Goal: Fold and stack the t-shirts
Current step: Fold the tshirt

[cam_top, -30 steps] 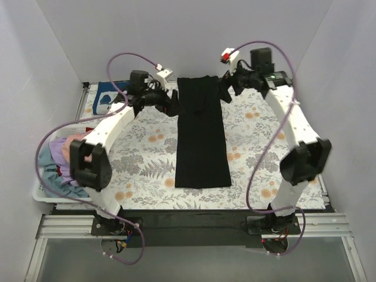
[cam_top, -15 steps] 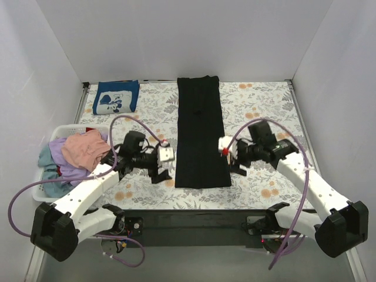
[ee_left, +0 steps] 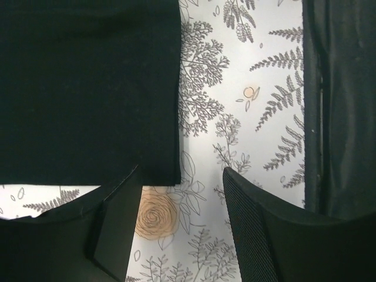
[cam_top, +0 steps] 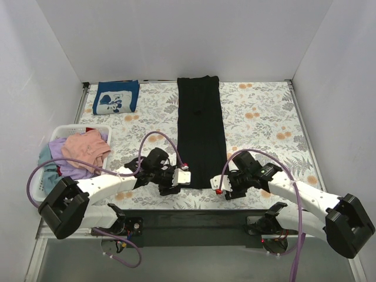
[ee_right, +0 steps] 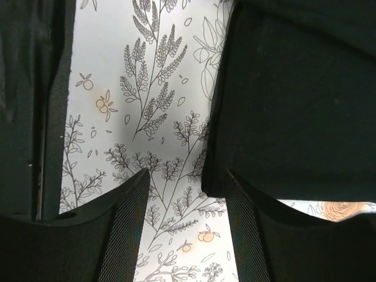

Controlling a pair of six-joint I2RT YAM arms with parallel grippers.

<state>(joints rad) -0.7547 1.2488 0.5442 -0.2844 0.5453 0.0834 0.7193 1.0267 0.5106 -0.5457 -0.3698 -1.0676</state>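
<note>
Left gripper (ee_left: 182, 194) and right gripper (ee_right: 187, 191) sit at the near corners of the black shirt (cam_top: 201, 135) — fingers spread, nothing pinched. Next I'd pinch both corners, then fold the hem away.

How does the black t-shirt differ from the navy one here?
The black t-shirt is plain; the navy t-shirt carries a white print. The black one lies as a long narrow strip down the middle; the navy one is a compact folded rectangle at the far left corner. The left hand and right hand sit at the black one's near corners; none is near the navy one. Both lie flat on the floral cover.
</note>
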